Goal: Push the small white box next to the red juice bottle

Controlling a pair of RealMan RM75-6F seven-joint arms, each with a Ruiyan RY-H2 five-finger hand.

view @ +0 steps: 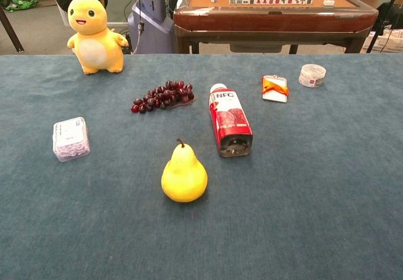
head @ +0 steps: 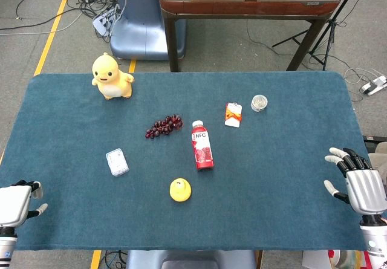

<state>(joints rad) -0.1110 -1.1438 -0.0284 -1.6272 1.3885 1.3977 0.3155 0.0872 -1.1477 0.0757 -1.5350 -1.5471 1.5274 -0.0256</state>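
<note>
My left hand (head: 17, 204) and right hand (head: 358, 183) hover above the near corners of the blue cloth-covered table (head: 290, 178), fingers spread and holding nothing, both well apart from the red plastic juice bottle (head: 202, 145) lying on its side mid-table. The small white box (head: 117, 162) sits well to the left of that bottle, not touching it. A yellow pear (view: 183, 174) stands just nearer than the bottle, dark red grapes (head: 164, 126) lie beyond-left of it, and a yellow plush duck (head: 110, 76) sits far beyond-left.
</note>
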